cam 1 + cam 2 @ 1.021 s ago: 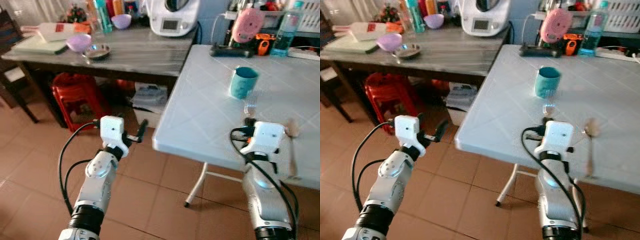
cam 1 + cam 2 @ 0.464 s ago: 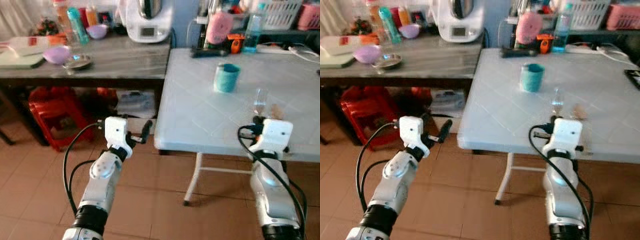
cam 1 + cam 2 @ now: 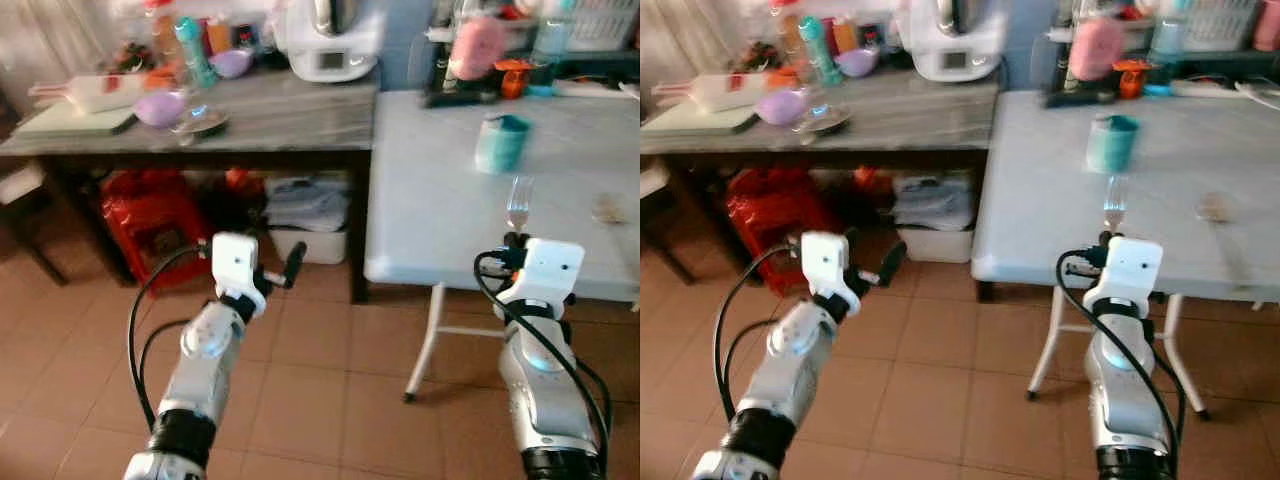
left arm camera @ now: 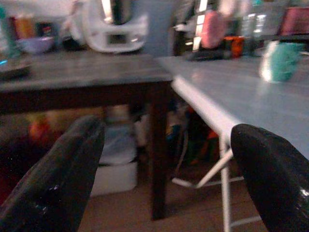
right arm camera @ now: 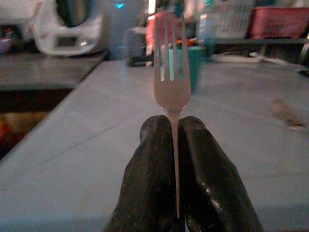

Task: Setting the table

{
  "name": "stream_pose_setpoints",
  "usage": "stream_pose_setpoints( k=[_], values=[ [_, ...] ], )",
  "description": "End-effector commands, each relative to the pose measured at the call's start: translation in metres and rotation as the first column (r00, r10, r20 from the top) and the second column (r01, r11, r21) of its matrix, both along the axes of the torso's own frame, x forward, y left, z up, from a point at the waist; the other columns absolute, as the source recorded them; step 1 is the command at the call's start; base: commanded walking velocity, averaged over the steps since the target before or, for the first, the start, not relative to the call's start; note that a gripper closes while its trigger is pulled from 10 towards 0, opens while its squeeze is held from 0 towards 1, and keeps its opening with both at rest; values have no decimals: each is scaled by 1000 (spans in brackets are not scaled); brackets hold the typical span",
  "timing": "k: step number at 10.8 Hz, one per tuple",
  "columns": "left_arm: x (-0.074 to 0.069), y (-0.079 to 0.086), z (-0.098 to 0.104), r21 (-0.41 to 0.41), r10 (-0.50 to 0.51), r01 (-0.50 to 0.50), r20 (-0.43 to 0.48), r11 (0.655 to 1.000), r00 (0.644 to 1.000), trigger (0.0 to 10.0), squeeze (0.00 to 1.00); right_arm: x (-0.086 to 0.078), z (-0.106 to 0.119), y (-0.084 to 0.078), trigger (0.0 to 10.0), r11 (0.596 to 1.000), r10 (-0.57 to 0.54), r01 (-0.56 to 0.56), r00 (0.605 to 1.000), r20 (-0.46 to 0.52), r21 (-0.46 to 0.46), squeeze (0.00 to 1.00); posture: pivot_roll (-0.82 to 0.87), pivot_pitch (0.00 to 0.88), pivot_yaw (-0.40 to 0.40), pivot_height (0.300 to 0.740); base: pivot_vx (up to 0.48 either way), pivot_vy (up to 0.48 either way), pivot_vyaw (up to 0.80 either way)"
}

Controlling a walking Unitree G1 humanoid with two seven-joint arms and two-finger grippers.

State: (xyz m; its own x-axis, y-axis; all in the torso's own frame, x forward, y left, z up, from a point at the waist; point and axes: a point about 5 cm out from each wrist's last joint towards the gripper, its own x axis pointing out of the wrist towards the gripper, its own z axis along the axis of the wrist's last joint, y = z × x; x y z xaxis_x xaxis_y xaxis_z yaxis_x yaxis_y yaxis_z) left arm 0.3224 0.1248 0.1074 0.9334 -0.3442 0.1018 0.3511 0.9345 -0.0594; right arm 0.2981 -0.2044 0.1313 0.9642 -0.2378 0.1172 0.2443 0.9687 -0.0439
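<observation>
- Right claw (image 5: 175, 140): pinched tight on a fork (image 5: 171, 77), tines toward 12 o'clock, over the white desk (image 3: 440, 200) edge.
- Cup (image 3: 499, 143) stands at 12 o'clock beyond it.
- Left claw (image 4: 164, 159): spread wide, holding nothing, above the floor (image 3: 300, 390).

Metal fork (image 5: 171, 87), four-tined and silver, pinched by its thin handle between the closed black fingers of the right gripper (image 5: 175, 145); it stands at the centre of the right wrist frame, tines uppermost, and at right of centre in the head views, over the near edge of the pale blue table (image 3: 440, 215). Teal cup (image 3: 500, 143), upright on that table in the upper right of the left eye frame. Blurred spoon (image 3: 1214, 210), lying flat near the table's front edge.
</observation>
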Motion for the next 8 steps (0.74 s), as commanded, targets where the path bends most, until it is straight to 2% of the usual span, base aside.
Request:
stream_pose_setpoints(
  k=[1, 5, 6, 7, 8],
  values=[
    [1, 9, 1, 16, 24, -24, 5, 1000, 1000, 10000, 0, 2, 4, 7, 10000, 1000, 19, -19, 1000, 19, 7, 0, 45, 4, 97, 740, 0, 424, 0],
    [1, 8, 1, 16, 23, -23, 6, 1000, 1000, 10000, 0, 5, 5, 5, 10000, 1000, 11, -11, 1000, 23, 12, 0, 47, 1, 97, 740, 0, 409, 0],
    [1, 7, 2, 24, 19, -19, 17, 1000, 1000, 10000, 0, 5, 5, 5, 10000, 1000, 10, -10, 1000, 24, 8, 0, 47, 1, 97, 740, 0, 0, 0],
    [-1, 4, 3, -4, -46, 46, 10, 999, 999, 10000, 0, 5, 5, 4, 10000, 1000, 9, -9, 1000, 26, 6, 0, 46, 2, 97, 740, 0, 0, 0],
    [-3, 4, 5, -6, -64, 64, 25, 998, 998, 10000, 0, 4, 5, 3, 10000, 1000, 8, -8, 1000, 26, 3, 0, 46, 3, 97, 740, 0, 0, 0]
  ],
)
